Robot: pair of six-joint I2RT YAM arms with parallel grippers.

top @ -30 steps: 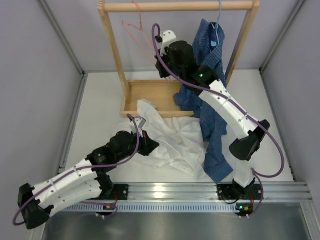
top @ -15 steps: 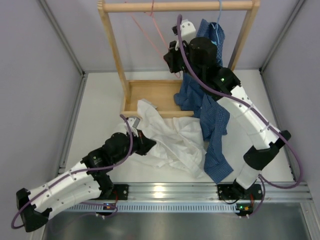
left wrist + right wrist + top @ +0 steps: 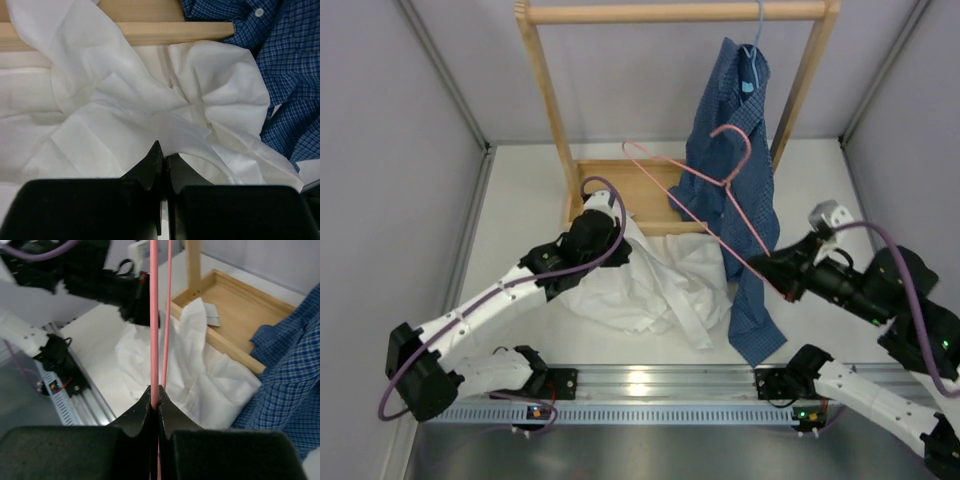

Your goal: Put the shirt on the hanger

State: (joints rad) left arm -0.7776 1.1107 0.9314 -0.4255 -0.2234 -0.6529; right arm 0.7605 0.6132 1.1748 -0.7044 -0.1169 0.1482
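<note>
The white shirt [image 3: 655, 285] lies crumpled on the table in front of the wooden tray. It fills the left wrist view [image 3: 125, 110] and shows in the right wrist view [image 3: 200, 380]. My left gripper [image 3: 605, 250] is shut [image 3: 162, 152] on a fold of the shirt near the tray's front edge. My right gripper [image 3: 765, 267] is shut [image 3: 155, 397] on the wire of the pink hanger [image 3: 695, 190]. It holds the hanger [image 3: 154, 315] in the air, slanting over the shirt, with its hook [image 3: 738, 140] in front of the blue shirt.
A wooden clothes rack [image 3: 670, 12] with a tray base [image 3: 610, 185] stands at the back. The dark blue checked shirt [image 3: 735, 170] hangs from it on a light blue hanger [image 3: 752, 50] and trails down to the table at the right [image 3: 755, 330]. A metal rail [image 3: 660, 380] runs along the near edge.
My right arm has taken the pink hanger off the rack and swung it down and forward to the right. My left arm has moved back toward the tray, drawing the shirt cloth with it.
</note>
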